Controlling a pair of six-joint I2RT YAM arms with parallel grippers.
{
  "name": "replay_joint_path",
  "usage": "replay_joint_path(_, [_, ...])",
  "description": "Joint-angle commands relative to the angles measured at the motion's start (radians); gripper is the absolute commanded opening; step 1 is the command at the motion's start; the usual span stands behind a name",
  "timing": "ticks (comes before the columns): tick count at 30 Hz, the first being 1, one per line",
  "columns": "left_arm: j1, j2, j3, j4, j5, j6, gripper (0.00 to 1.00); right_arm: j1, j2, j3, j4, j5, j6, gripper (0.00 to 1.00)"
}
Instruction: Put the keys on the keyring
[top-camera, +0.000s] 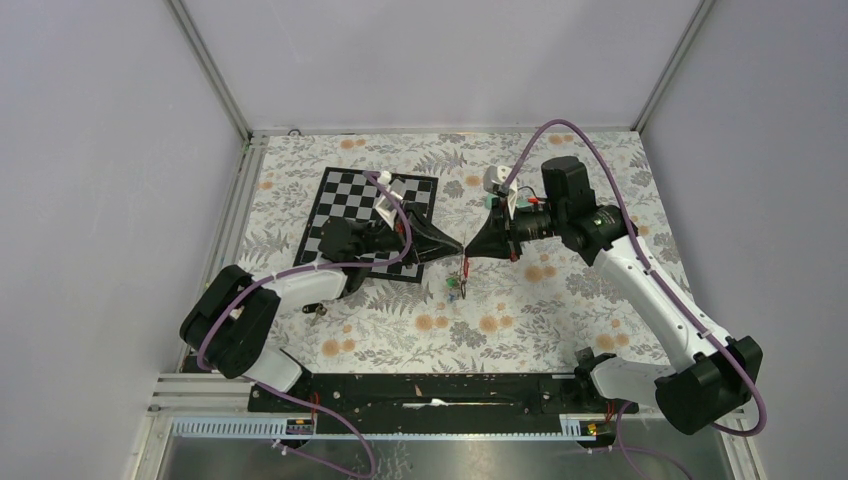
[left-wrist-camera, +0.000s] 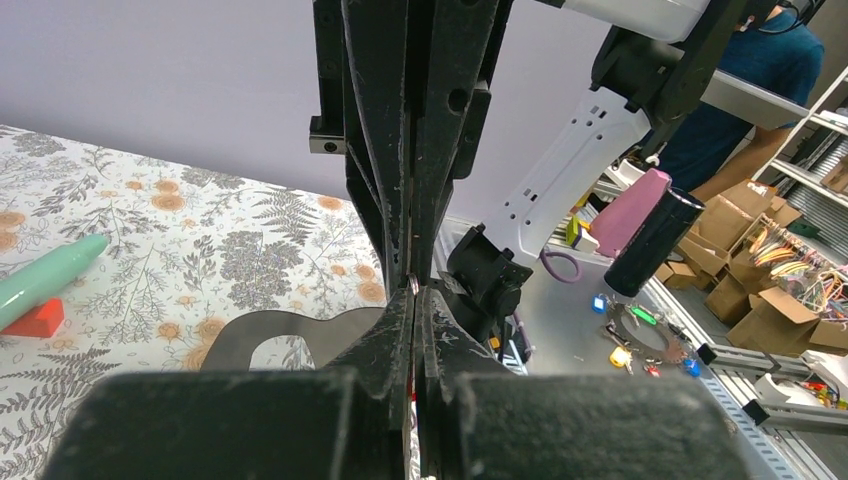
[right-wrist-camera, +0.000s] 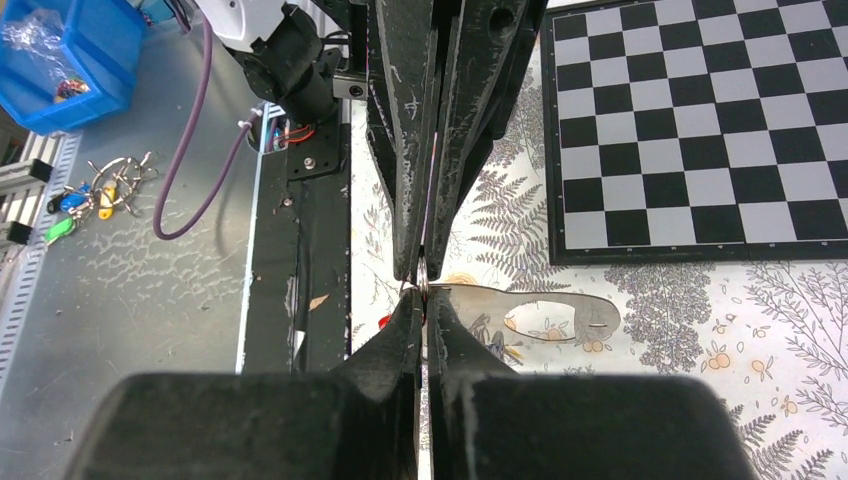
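My two grippers meet tip to tip above the floral cloth, the left gripper (top-camera: 459, 250) coming from the left and the right gripper (top-camera: 471, 249) from the right. Both are shut. A short arc of the keyring (right-wrist-camera: 424, 274) shows as thin grey metal right where the tips touch, and the same arc of the keyring (left-wrist-camera: 413, 284) appears in the left wrist view. The left gripper (left-wrist-camera: 413, 296) and the right gripper (right-wrist-camera: 423, 300) each pinch that wire. A small bunch of keys (top-camera: 454, 289) with coloured tags hangs just below the tips. Most of the loop is hidden by the fingers.
A chessboard (top-camera: 370, 226) lies under the left arm, and its edge (right-wrist-camera: 700, 120) runs close to the tips. A teal tube lies beside a small red block on the cloth. A small white and grey object (top-camera: 496, 181) sits behind the right gripper. Spare keys (right-wrist-camera: 95, 192) lie off the table.
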Motion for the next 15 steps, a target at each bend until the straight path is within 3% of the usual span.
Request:
replay_joint_path(1, [-0.002, -0.031, 0.011, 0.057, -0.004, 0.049, 0.0, -0.004, -0.006, 0.053, -0.074, 0.048, -0.083, 0.0])
replay_joint_path(3, [-0.001, -0.039, 0.032, -0.007, 0.028, 0.106, 0.04, -0.004, 0.0, 0.081, -0.131, 0.087, -0.123, 0.0])
replay_joint_path(7, [0.002, -0.044, 0.119, -0.243, 0.113, 0.272, 0.29, 0.007, 0.036, 0.156, -0.275, 0.169, -0.2, 0.0])
replay_joint_path(9, [0.002, -0.039, 0.181, -0.372, 0.145, 0.355, 0.37, 0.021, 0.065, 0.2, -0.352, 0.213, -0.227, 0.0])
replay_joint_path(12, [0.001, -0.031, 0.255, -0.612, 0.181, 0.502, 0.45, 0.046, 0.107, 0.259, -0.447, 0.281, -0.261, 0.0])
replay_joint_path(15, [-0.002, -0.023, 0.319, -0.821, 0.187, 0.654, 0.46, 0.059, 0.129, 0.295, -0.494, 0.312, -0.267, 0.0])
